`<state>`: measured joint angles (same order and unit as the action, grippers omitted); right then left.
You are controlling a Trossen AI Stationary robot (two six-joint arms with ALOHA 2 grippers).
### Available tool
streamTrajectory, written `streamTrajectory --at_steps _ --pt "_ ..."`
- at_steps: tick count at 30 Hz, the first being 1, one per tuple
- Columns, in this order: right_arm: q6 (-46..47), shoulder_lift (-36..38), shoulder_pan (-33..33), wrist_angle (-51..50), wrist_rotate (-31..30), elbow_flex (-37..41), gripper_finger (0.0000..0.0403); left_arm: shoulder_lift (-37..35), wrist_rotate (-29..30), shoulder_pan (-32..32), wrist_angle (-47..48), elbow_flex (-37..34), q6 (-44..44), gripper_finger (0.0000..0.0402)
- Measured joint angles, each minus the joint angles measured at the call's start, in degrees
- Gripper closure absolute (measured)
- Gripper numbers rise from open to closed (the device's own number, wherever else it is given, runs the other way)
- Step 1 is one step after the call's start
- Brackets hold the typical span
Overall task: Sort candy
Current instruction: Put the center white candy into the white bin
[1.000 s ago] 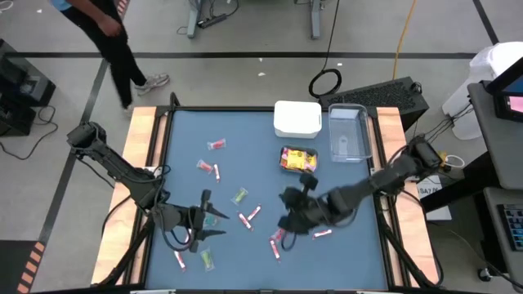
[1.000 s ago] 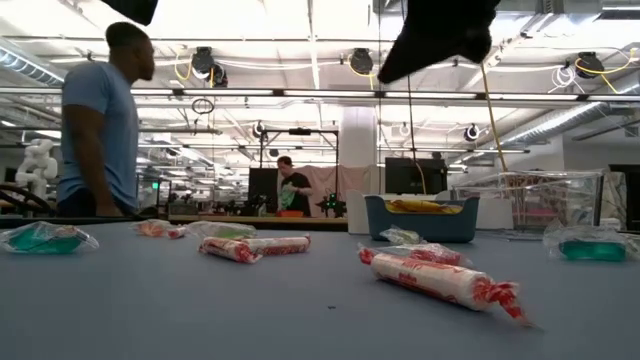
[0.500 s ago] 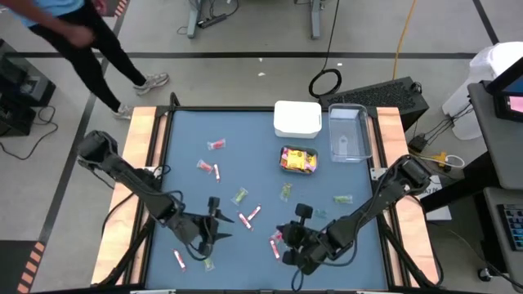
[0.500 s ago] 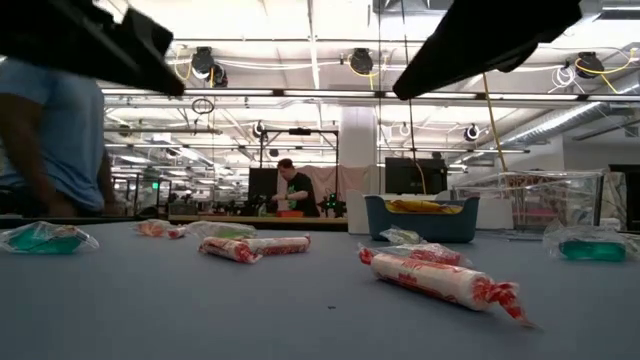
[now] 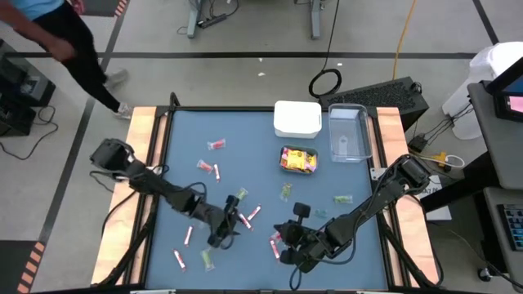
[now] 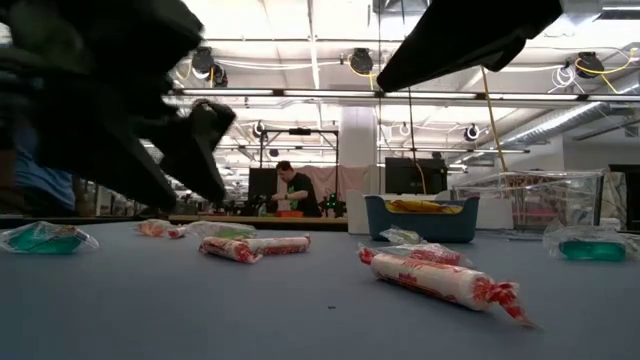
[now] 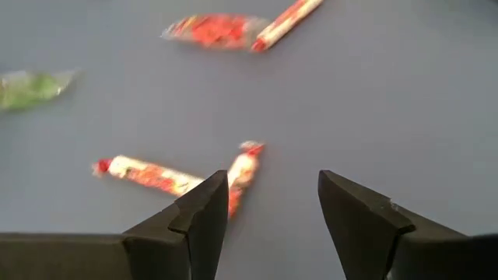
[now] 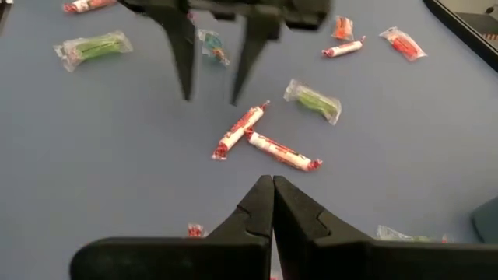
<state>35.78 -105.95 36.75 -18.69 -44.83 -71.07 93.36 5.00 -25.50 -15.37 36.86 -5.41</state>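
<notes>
Wrapped candy lies scattered on the blue table (image 5: 327,245). Two pink-white sticks (image 5: 249,216) lie touching, and red pieces (image 5: 204,166) and green pieces (image 5: 239,196) lie farther back. My left gripper (image 5: 233,222) is open and low over the table, slanting down, right beside those two sticks (image 7: 243,167). It touches nothing. My right gripper (image 5: 282,242) is shut with nothing between its fingers (image 8: 272,187). It hovers near the front edge, pointing at the same sticks (image 8: 240,130) and at the left gripper (image 8: 210,54).
At the back stand a white container (image 5: 297,118), a clear one (image 5: 348,133) and a teal one (image 5: 299,159) holding yellow packets. More sticks (image 5: 189,235) and a green piece (image 5: 206,260) lie at the front left. A teal piece (image 5: 342,198) lies to the right.
My left gripper has swung toward the table's right and come down, still open, to the pair of sticks. It now shows in the low view. My right gripper, still shut, moved toward the near edge and lower, then held still. No candy has moved.
</notes>
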Motion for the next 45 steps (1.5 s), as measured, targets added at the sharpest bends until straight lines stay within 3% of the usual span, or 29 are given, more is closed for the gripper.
streamTrajectory --at_steps 10,15,31,45 --pt "-0.26 0.00 0.00 0.69 0.16 0.00 0.0403 3.25 -9.11 7.24 0.96 0.00 -1.00 0.0196" --pt "1.01 0.00 0.11 0.72 0.45 0.00 0.0403 4.52 -10.01 8.41 1.35 0.00 -0.98 0.0206" --pt "2.57 0.00 0.11 1.98 1.43 0.00 0.0403 5.84 -12.33 9.25 0.83 0.15 -1.99 0.0358" --pt "2.44 0.01 0.05 3.39 1.31 0.00 0.0403 -2.29 -11.39 6.08 4.89 -0.09 0.61 0.0344"
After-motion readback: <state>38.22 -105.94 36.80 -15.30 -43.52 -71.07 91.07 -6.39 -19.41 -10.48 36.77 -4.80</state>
